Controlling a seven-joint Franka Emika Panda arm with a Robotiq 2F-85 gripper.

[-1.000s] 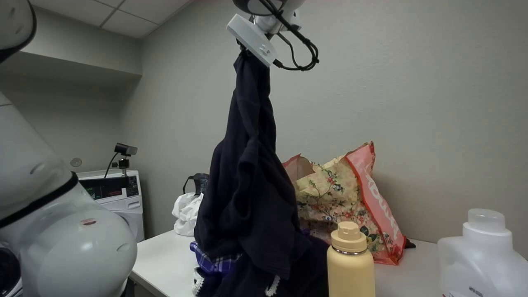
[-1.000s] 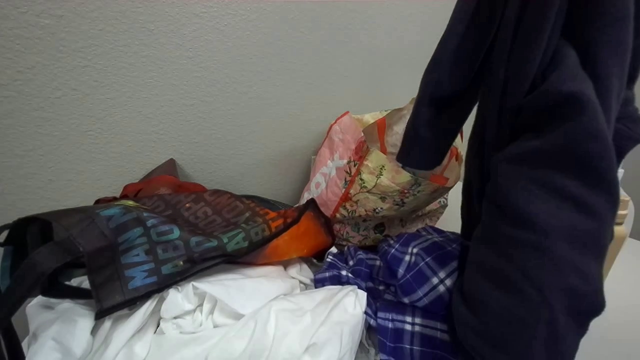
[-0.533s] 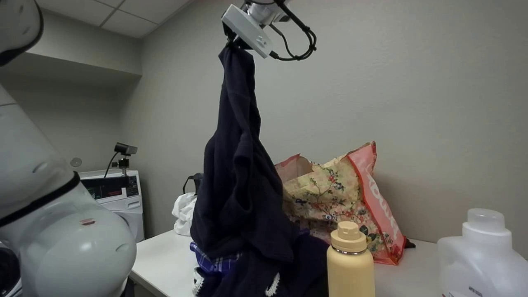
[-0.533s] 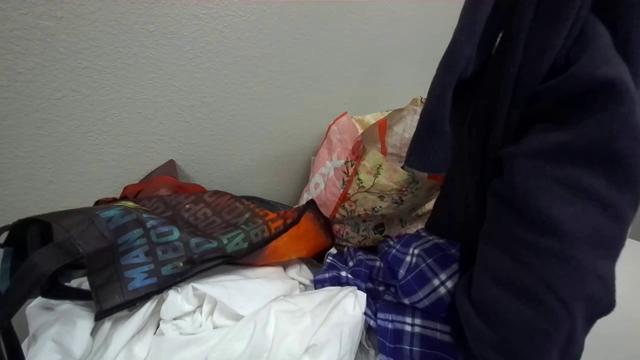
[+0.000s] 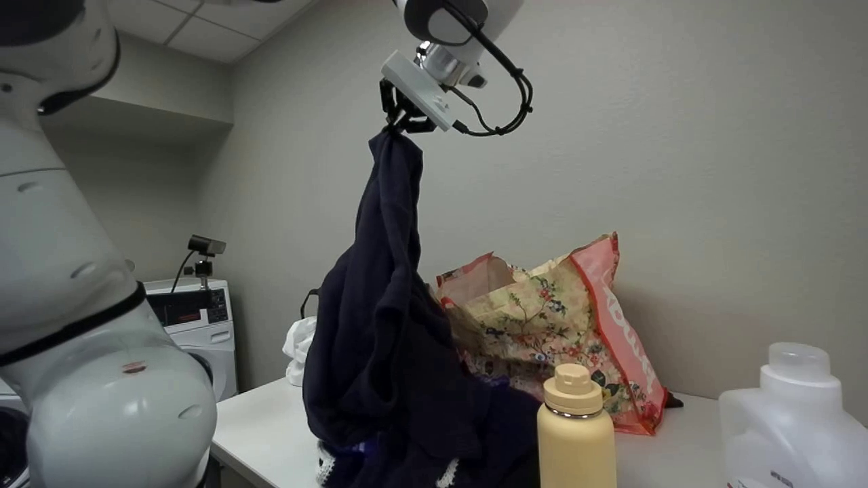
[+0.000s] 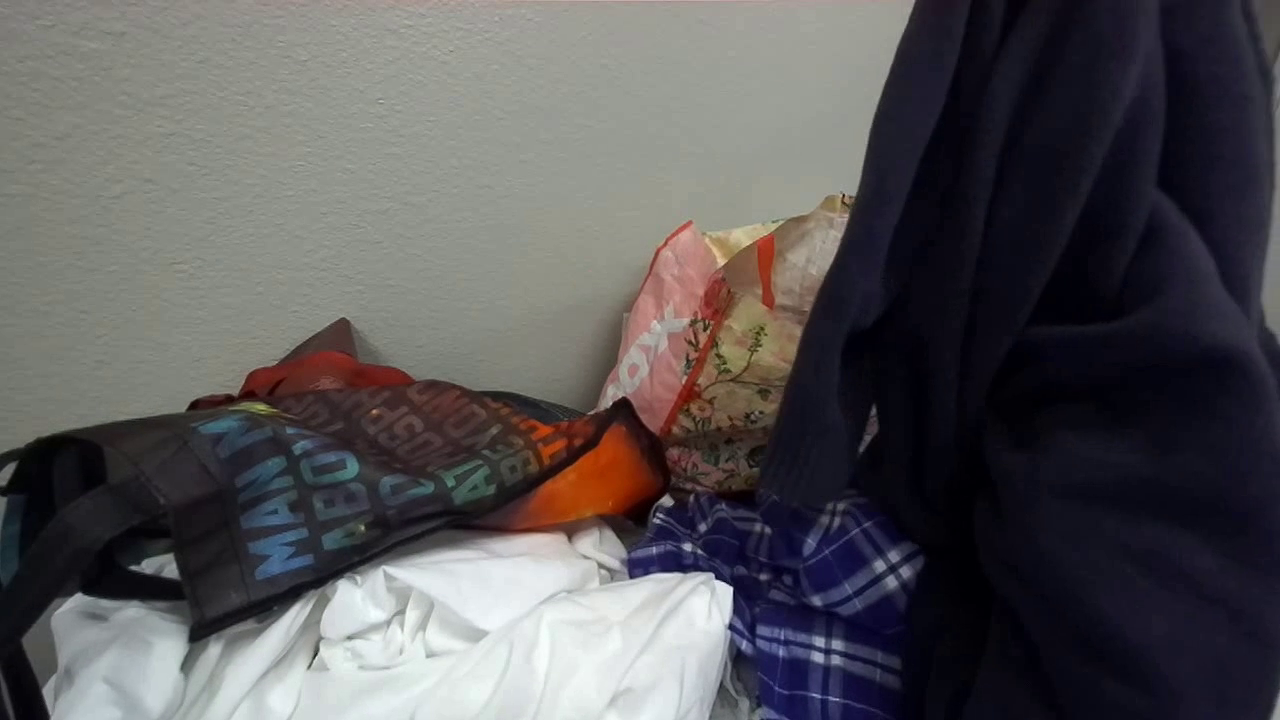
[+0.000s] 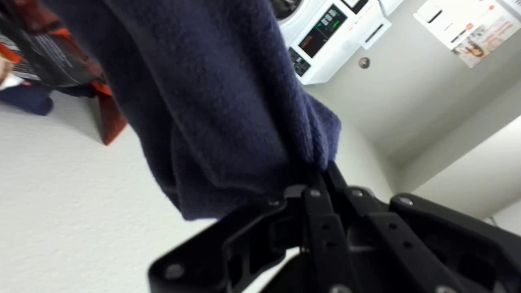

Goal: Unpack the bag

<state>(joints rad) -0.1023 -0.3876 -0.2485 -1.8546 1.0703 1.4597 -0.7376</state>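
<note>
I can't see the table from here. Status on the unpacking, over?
Gripper shut on hanging navy garment. Floral bag standing; can't tell if emptied. Tan bottle partly hides bag in an exterior view.

An exterior view faces the far wall (image 5: 719, 176) past the near bottle (image 5: 576, 437); an exterior view, across white cloth (image 6: 500, 640). Both share the bag (image 5: 542, 322). The wrist view peers close along the garment (image 7: 215, 101).

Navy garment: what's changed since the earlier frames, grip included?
The gripper has come down, lowering the navy garment; in an exterior view the garment's bulk has also shifted left in the picture, baring more of the floral bag. Nothing new was grasped or let go: the jaws stay shut on the garment. The bag, tan bottle and white jug stayed put.
</note>
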